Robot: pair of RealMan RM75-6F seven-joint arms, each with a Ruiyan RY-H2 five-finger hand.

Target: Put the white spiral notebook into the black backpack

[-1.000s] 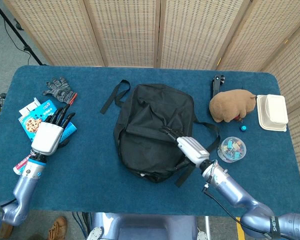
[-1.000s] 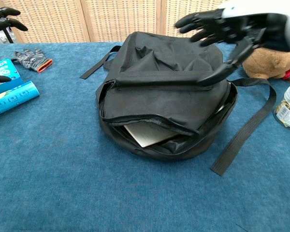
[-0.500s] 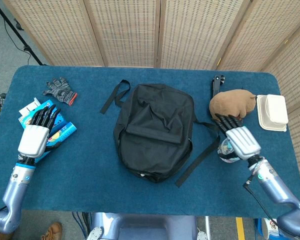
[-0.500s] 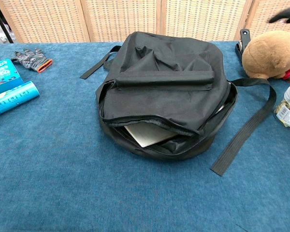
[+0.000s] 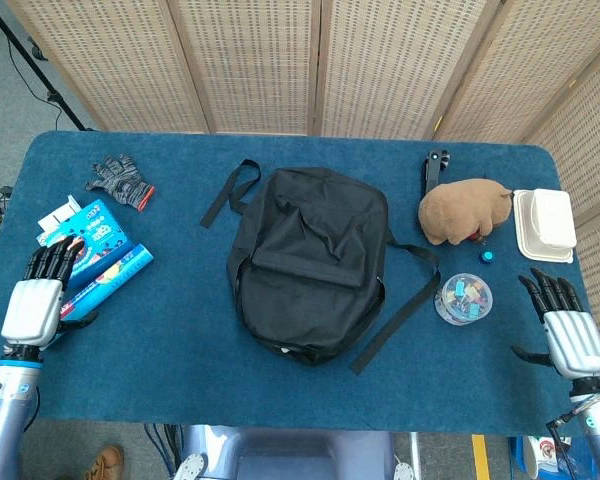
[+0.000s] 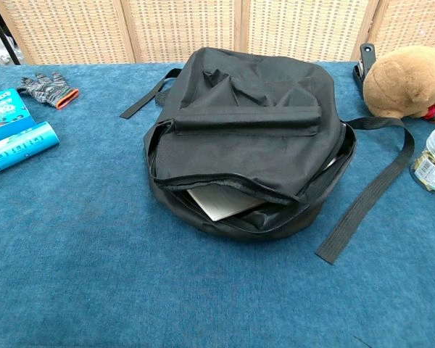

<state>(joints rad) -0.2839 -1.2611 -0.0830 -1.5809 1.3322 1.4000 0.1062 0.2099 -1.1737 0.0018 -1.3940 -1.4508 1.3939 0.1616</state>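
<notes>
Head view: right robot hand [image 5: 563,325] withdrawn from black backpack [image 5: 308,260] | both robot hands wide, empty | left robot hand [image 5: 38,296] pulled back

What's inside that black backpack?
Through the backpack's open zipper, a corner of the white notebook shows. The rest of it, spiral included, is covered by the bag's fabric.

Both hands open, palms down, at the frame's lower corners.

In the head view the left hand [image 5: 32,300] sits at about 8 o'clock, fingers apart and pointing toward 12, holding nothing, its wrist and forearm running down toward 7. The right hand [image 5: 568,328] sits at about 4 o'clock, fingers likewise spread toward 12 and empty, its forearm leaving at 5. The chest view shows neither hand.
</notes>
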